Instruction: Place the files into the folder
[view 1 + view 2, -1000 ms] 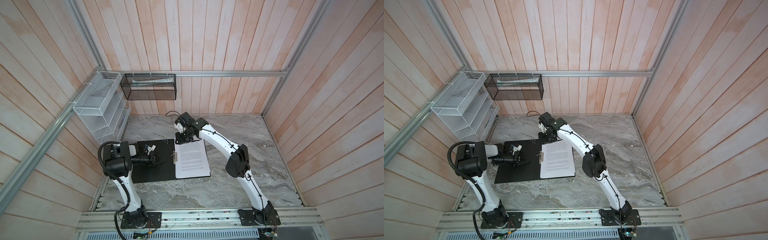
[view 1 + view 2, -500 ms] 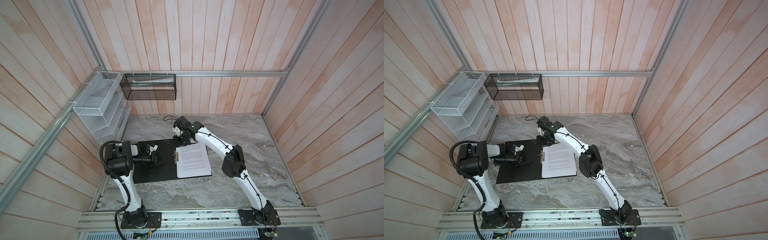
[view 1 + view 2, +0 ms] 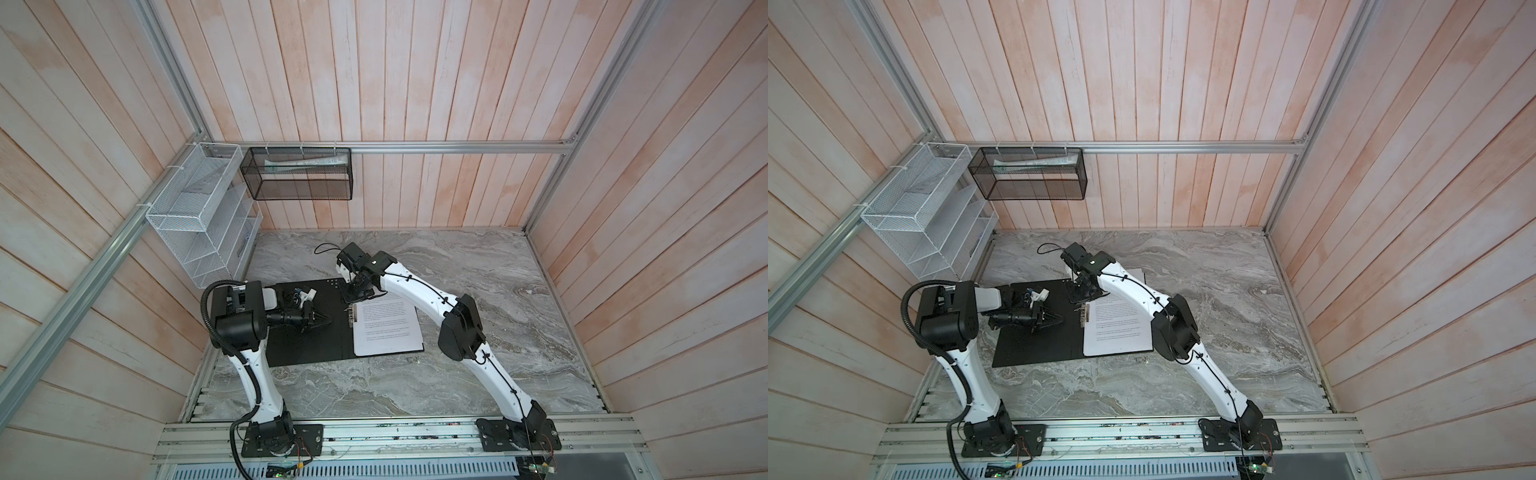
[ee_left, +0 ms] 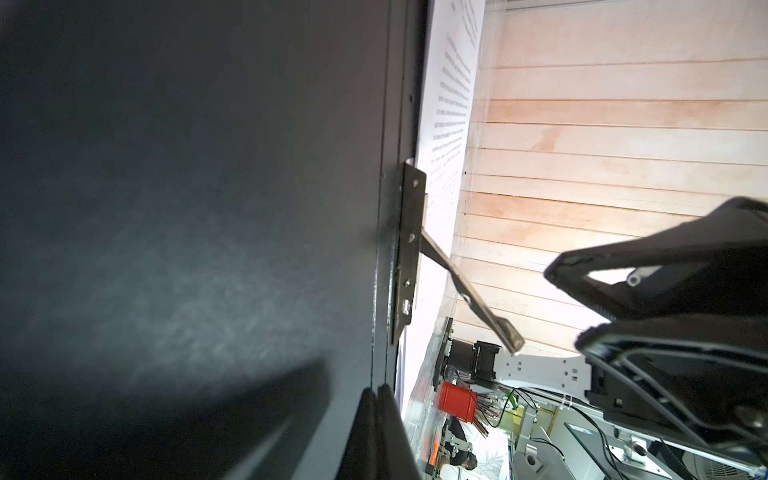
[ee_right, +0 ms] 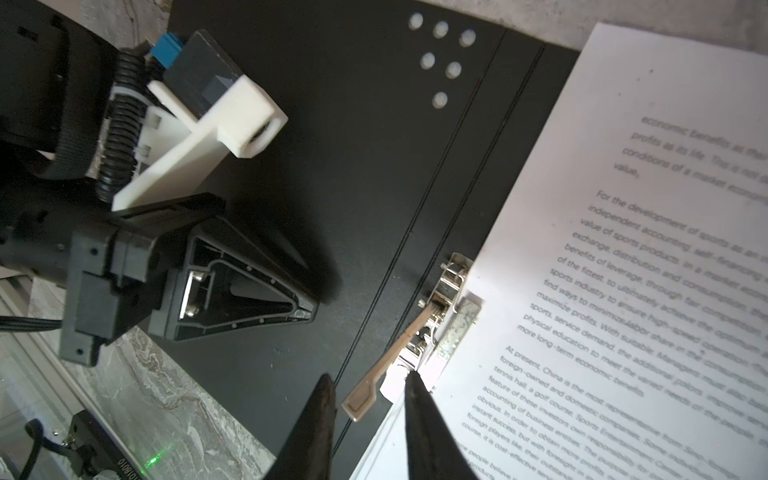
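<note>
Two arms are in play, and we judge this to be the clamping step. The folder (image 3: 307, 345) lies open on the table (image 3: 478, 291), black inside up. The files (image 3: 386, 332) sit on its right half, one long edge run up against the spine clip (image 5: 446, 307). The clip's lever (image 5: 386, 365) stands raised at a slant, so we read the sheets as placed but not yet pinned.

The right gripper (image 5: 369, 386) hangs over the far end of the spine. Its arm arches across from the base and the wrist is bent down toward the clip. The jaws stand a little apart with nothing gripped. In the right wrist view the lever's tip lies in the gap between the fingers, with clear space on one side.

The left gripper (image 3: 326, 321) comes in low and level over the left cover, pointing at the spine. Its jaws are closed together on nothing. We cannot tell whether the tips press the cover or hover just above it.

Next, we reckon, the lever has to be caught or pushed and swung down flat. That needs to happen without dragging the sheets off the spine, while the left arm steadies the cover.
</note>
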Motion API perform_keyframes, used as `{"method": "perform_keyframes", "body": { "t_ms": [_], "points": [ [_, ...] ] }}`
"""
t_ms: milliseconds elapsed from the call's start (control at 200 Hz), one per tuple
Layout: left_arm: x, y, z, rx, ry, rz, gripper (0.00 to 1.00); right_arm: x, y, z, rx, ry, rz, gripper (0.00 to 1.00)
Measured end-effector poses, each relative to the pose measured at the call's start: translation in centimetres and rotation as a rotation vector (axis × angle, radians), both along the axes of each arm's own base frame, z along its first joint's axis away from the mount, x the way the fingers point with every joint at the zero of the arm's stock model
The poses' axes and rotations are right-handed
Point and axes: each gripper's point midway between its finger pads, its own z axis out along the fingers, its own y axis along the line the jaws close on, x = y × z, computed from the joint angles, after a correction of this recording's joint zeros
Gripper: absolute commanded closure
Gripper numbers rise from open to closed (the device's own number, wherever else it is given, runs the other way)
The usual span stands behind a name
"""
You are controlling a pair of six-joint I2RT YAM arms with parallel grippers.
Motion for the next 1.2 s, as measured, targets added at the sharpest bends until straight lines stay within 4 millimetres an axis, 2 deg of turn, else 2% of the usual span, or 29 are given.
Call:
{"method": "perform_keyframes", "body": {
  "t_ms": [190, 405, 836, 1201],
  "points": [
    [0.1, 0.0, 0.0, 0.001, 0.003, 0.004, 1.0, -0.3, -0.6, -0.5, -0.044, -0.005, 0.004, 0.75],
    [0.1, 0.0, 0.0, 0.004, 0.003, 0.004, 1.0, -1.3, -0.2, -1.6, -0.067, 0.003, 0.036, 0.77],
    [0.2, 0.0, 0.0, 0.004, 0.004, 0.007, 1.0, -2.0, -0.3, -2.0, -0.085, 0.014, 0.056, 0.79],
    [0.3, 0.0, 0.0, 0.004, 0.005, 0.008, 1.0, -2.9, -0.5, -3.2, -0.114, 0.029, 0.08, 0.86]
  ]
}}
